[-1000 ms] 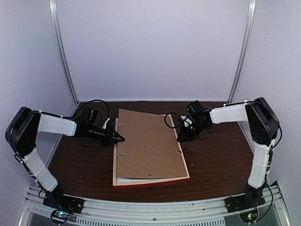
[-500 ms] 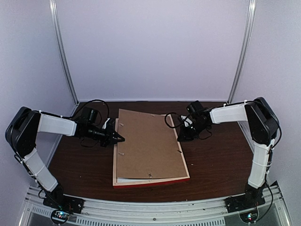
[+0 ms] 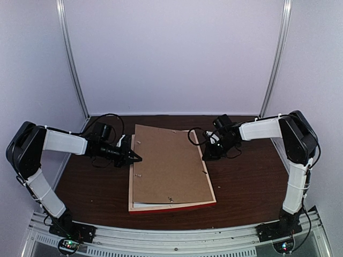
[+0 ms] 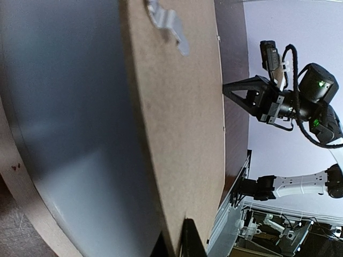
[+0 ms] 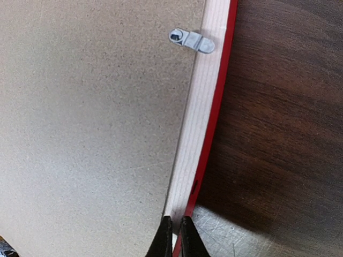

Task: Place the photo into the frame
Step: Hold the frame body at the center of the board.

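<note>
Overhead view: the frame (image 3: 177,205) lies face down in the middle of the table (image 3: 246,182). Its long axis runs away from the arm bases, leaning a little to the left. A brown board (image 3: 169,163) covers its back but sits skewed, so it overlaps the far rail. A pale strip peeks out under the board's near edge. The photo is not plainly visible, and it may be under the board. The left gripper (image 3: 136,158) reaches in from the left to the board's long left edge. The right gripper (image 3: 206,156) meets the right rail a little farther back. Both arms are equally near, one on each long side. Dark tabletop shows to either side, and the walls stand well back.

Left wrist view: the fingertips (image 4: 192,243) are closed thin on the board's edge, which is raised off a grey-blue sheet (image 4: 69,134) beneath. Whether that sheet is glass or print cannot be told. A metal clip (image 4: 169,24) sits on the board.

Right wrist view: the jaws are narrow, with the tips nearly together over the bare-wood rail and its red outer edge showing in the slit. The gripper looks to be pressing on the rail, not pinching it. A second clip (image 5: 193,40) reaches from the rail onto the board. Seating the board probably calls for a slide toward the near side, along the long axis.
</note>
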You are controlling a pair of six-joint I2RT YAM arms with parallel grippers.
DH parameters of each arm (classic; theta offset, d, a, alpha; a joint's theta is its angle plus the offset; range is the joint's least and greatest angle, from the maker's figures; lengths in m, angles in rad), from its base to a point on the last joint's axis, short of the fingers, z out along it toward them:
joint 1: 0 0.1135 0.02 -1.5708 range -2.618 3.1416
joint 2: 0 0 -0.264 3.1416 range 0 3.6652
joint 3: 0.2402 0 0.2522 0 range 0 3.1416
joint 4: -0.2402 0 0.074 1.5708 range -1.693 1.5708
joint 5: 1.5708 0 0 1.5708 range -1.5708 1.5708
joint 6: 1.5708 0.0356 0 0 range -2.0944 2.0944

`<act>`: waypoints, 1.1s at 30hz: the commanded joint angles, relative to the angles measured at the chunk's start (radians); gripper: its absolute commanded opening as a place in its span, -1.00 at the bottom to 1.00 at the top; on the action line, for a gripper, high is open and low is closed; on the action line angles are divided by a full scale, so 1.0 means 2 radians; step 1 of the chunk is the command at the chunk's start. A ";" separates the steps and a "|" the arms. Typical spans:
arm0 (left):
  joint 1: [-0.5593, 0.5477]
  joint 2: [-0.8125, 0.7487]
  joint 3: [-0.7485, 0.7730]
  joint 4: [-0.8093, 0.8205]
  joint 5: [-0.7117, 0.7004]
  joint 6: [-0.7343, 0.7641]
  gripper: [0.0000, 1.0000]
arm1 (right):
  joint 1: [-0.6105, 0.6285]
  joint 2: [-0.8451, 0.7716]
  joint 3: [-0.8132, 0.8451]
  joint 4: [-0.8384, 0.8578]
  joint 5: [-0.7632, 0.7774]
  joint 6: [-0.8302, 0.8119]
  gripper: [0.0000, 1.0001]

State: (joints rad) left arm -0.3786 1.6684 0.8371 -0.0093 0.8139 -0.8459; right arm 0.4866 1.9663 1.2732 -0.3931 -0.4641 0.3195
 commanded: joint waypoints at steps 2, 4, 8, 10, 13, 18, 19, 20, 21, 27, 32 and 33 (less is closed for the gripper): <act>0.003 0.007 -0.018 -0.065 -0.096 0.046 -1.00 | -0.002 0.023 -0.002 -0.016 0.023 -0.003 -0.85; 0.003 0.007 -0.019 -0.065 -0.098 0.047 -1.00 | -0.001 0.023 -0.002 -0.016 0.023 -0.004 -0.85; 0.003 0.005 -0.022 -0.069 -0.104 0.048 -1.00 | -0.002 0.024 -0.003 -0.016 0.023 -0.005 -0.86; 0.003 0.003 -0.024 -0.068 -0.107 0.048 -1.00 | -0.002 0.024 -0.002 -0.016 0.023 -0.005 -0.86; 0.004 0.007 -0.022 -0.066 -0.109 0.047 -1.00 | -0.001 0.024 -0.002 -0.016 0.022 -0.005 -0.86; 0.003 0.009 -0.020 -0.066 -0.112 0.046 -1.00 | -0.001 0.024 -0.002 -0.017 0.022 -0.006 -0.86; 0.003 0.009 -0.020 -0.066 -0.112 0.046 -1.00 | -0.001 0.024 -0.002 -0.017 0.023 -0.006 -0.87; 0.003 0.009 -0.020 -0.066 -0.113 0.046 -1.00 | -0.001 0.024 -0.002 -0.017 0.022 -0.006 -0.86; 0.004 0.009 -0.021 -0.066 -0.114 0.046 -1.00 | -0.001 0.024 -0.001 -0.017 0.022 -0.006 -0.87; 0.003 0.008 -0.024 -0.063 -0.120 0.042 -1.00 | -0.001 0.025 0.000 -0.017 0.023 -0.006 -0.87; 0.003 0.008 -0.034 -0.056 -0.119 0.039 -1.00 | -0.001 0.024 -0.002 -0.017 0.023 -0.007 -0.87; 0.003 0.009 -0.035 -0.057 -0.118 0.039 -1.00 | -0.001 0.024 -0.002 -0.017 0.023 -0.008 -0.87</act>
State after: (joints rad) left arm -0.3786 1.6676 0.8146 -0.0101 0.7822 -0.8360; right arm 0.4866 1.9663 1.2732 -0.3923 -0.4648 0.3180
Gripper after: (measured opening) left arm 0.053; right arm 0.066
